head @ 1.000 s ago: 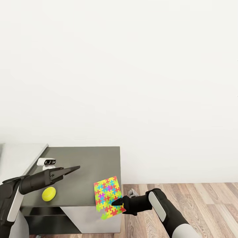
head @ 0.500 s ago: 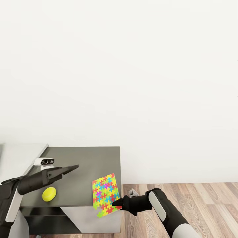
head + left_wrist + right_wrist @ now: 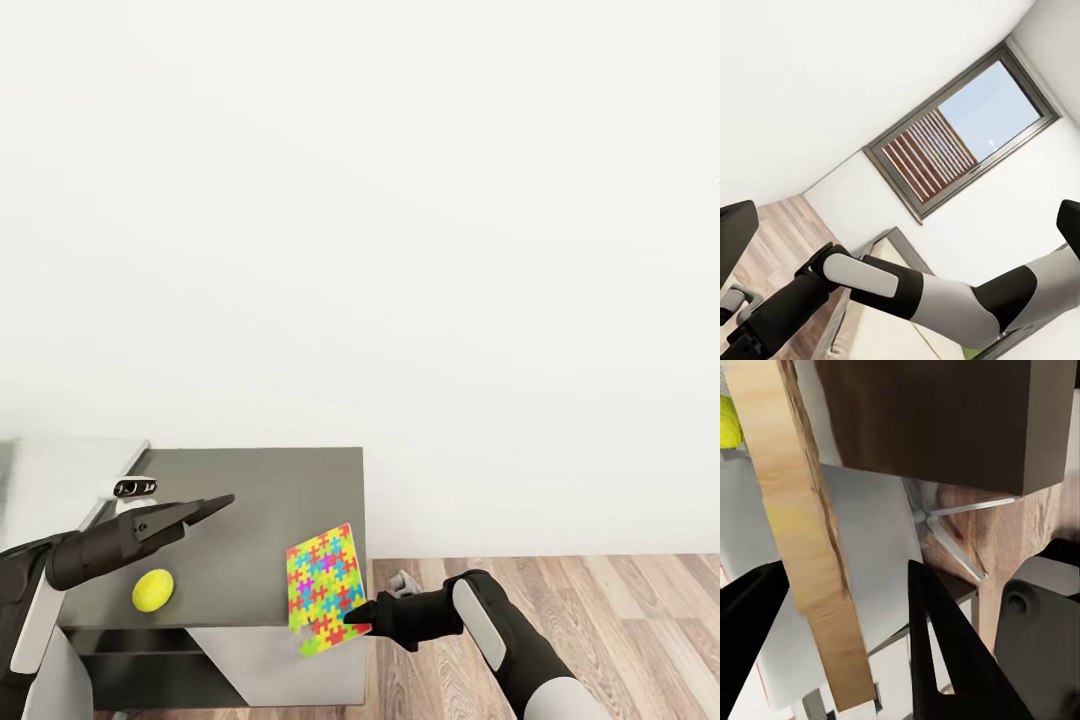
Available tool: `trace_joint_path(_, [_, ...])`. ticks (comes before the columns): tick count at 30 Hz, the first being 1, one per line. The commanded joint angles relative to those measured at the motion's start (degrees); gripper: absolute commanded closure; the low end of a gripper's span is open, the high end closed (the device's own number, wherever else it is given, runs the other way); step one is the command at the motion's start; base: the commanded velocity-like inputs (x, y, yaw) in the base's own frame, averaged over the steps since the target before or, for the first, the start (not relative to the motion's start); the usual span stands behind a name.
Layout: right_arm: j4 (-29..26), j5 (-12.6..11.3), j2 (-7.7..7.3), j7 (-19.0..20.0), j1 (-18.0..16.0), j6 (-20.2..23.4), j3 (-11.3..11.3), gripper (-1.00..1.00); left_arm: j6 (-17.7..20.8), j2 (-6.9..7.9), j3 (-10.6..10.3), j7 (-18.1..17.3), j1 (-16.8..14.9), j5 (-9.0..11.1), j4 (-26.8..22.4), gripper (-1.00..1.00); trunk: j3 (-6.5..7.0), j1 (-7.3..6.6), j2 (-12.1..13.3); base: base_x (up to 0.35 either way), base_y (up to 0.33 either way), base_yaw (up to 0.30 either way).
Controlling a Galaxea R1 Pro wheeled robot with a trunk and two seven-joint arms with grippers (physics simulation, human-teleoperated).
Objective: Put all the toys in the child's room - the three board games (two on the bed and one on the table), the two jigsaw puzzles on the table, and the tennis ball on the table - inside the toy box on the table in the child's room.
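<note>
The right gripper (image 3: pixel 358 618) pinches the lower corner of a puzzle (image 3: pixel 325 587), holding the bright slab tilted up on edge over the near right corner of the dark cabinet (image 3: pixel 270 490), with most of the slab standing up and away from the fingertips toward the wall. In the right wrist view the puzzle (image 3: pixel 802 547) shows edge-on as a pale wood-coloured strip running between the two black fingers (image 3: pixel 937 645), which close against it from either side (its printed face cannot be seen from there). Well off to the left of that gripper, across the cabinet top, the ball (image 3: pixel 153 589) rests on the dark surface near the front edge. The left gripper (image 3: pixel 222 501) hangs above the cabinet, just beyond and above the ball and not touching it; its fingers lie so close together in the head view that I cannot tell whether they are parted or closed, and they hold nothing visible. The small white device (image 3: pixel 131 492) by the left arm is its wrist camera. The left wrist view looks past the right arm (image 3: pixel 870 281) toward a window (image 3: pixel 964 135).
</note>
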Motion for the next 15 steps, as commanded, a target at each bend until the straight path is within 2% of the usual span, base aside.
trace_joint_path(1, [-0.06, 0.83, -0.06, 0.64, -0.03, 0.10, -0.03, 1.00, 0.61, 0.01, 0.00, -0.23, -0.03, -0.06, -0.01, -1.00, 0.12, -0.22, 0.37, 0.000, 0.000, 0.000])
trace_joint_path(10, [-0.54, 0.98, -0.40, 4.42, -0.03, 0.10, -0.05, 1.00, 0.61, 0.01, -0.30, -0.23, -0.03, -0.05, -0.01, -1.00, 1.74, -2.20, 3.98, 0.000, 0.000, 0.000])
trace_joint_path(15, [-0.63, 0.88, -1.45, 5.41, 0.05, -4.88, -0.05, 1.00, 0.61, 0.01, -0.34, -0.23, -0.03, -0.05, -0.01, -1.00, 2.64, -3.30, 5.99, 0.000, 0.000, 0.000])
